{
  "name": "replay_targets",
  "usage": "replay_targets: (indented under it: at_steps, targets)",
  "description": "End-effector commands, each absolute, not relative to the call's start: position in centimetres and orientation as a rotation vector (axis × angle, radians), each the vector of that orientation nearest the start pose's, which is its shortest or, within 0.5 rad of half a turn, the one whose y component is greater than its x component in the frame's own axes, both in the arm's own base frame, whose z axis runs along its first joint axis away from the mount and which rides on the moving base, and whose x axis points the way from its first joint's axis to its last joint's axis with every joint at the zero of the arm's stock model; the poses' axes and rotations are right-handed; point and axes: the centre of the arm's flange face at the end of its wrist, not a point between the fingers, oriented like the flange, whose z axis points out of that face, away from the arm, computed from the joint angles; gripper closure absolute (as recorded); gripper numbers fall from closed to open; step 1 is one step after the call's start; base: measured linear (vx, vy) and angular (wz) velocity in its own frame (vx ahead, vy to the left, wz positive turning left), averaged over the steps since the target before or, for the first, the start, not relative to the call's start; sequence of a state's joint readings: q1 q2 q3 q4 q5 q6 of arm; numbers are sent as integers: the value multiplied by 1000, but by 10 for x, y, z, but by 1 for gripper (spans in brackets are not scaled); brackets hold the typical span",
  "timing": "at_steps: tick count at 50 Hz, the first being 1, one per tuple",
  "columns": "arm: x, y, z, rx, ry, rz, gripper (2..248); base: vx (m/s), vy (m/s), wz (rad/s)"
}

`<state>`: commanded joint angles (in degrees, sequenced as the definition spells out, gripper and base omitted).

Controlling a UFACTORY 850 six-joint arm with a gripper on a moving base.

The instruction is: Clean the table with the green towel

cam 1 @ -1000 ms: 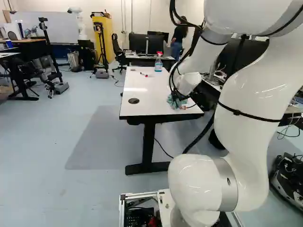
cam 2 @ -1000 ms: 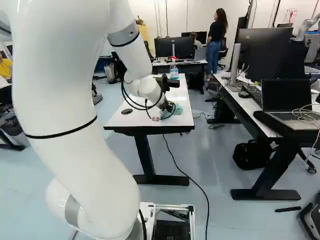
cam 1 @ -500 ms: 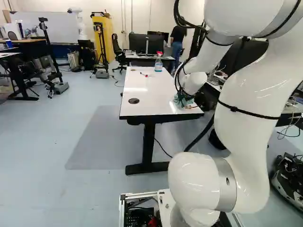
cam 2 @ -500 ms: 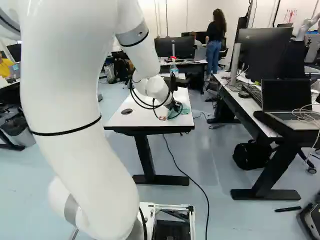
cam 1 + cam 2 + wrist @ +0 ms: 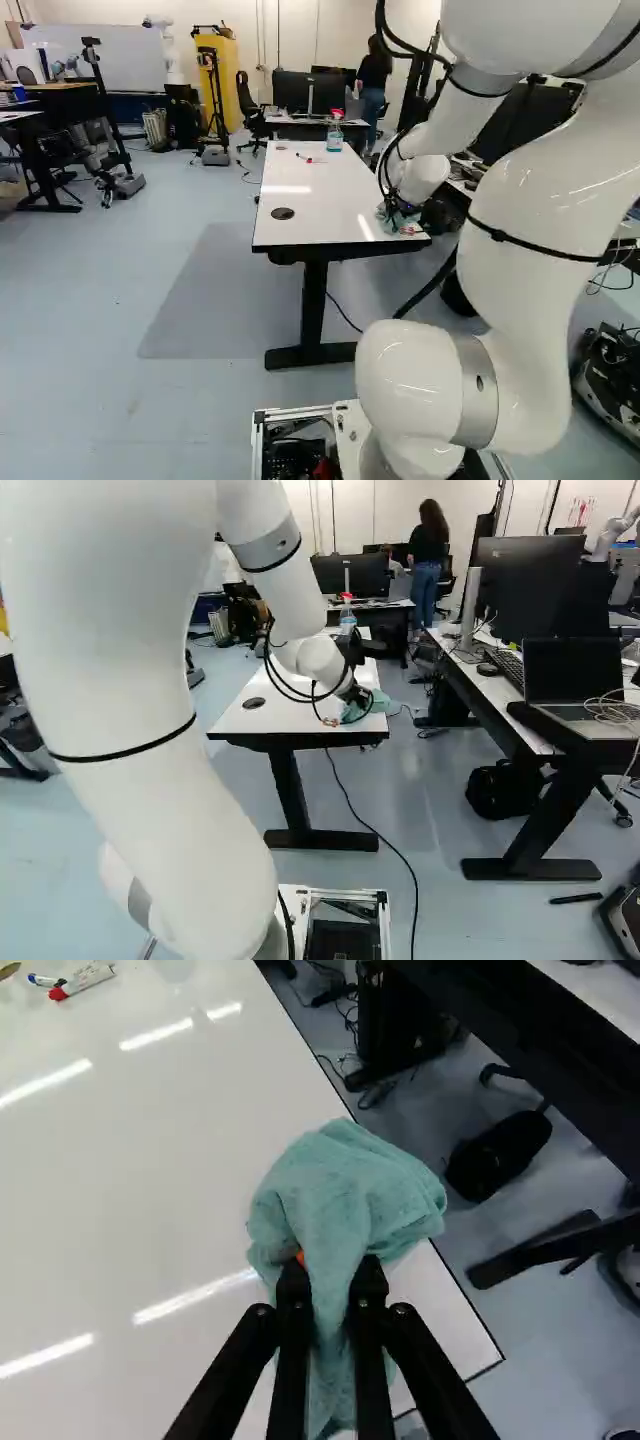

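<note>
Green towel [image 5: 345, 1190]: bunched at the near right corner of the white table [image 5: 325, 195] in the left base view, partly over the long edge.
Gripper [image 5: 331, 1272]: clamped on the towel, one finger each side.
Towel axis: in line with the fingers, oblique to the long edge; broad bundle points ahead, narrow tail lies back between them.
Table surface: wiping judged under way; extent cleaned cannot be determined.
Spray bottle [image 5: 334, 137] and markers [image 5: 85, 980]: on the tabletop; wiping around them judged outstanding.
</note>
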<state>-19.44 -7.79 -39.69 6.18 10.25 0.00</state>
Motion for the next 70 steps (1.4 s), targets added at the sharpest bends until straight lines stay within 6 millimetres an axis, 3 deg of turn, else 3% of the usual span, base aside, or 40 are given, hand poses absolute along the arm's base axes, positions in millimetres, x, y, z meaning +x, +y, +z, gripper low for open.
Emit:
replay_targets:
  at_steps: [26, 70]
  targets:
    - [404, -125, 401, -2956, 615, -1140, 205, 0, 0, 0]
    - [401, -55, 401, -2941, 364, -1124, 205, 0, 0, 0]
